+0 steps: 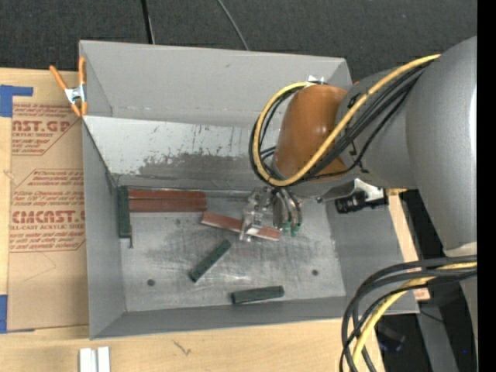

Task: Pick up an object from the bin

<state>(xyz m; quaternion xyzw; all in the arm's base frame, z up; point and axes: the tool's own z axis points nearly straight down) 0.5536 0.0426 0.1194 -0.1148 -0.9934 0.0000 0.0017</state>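
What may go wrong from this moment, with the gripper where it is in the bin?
The gripper sits over the short reddish-brown flat bar toward its right end, not its middle; lifted from there, the bar may tilt and slip out. The long reddish-brown bar along the back wall of the grey metal bin lies close by; a tilting piece might knock it.

Bars round the claw (267,225)
Short bar (225,223) under it; long bar (167,201) to its left; slanted stick (209,260) and level stick (257,294) in front.
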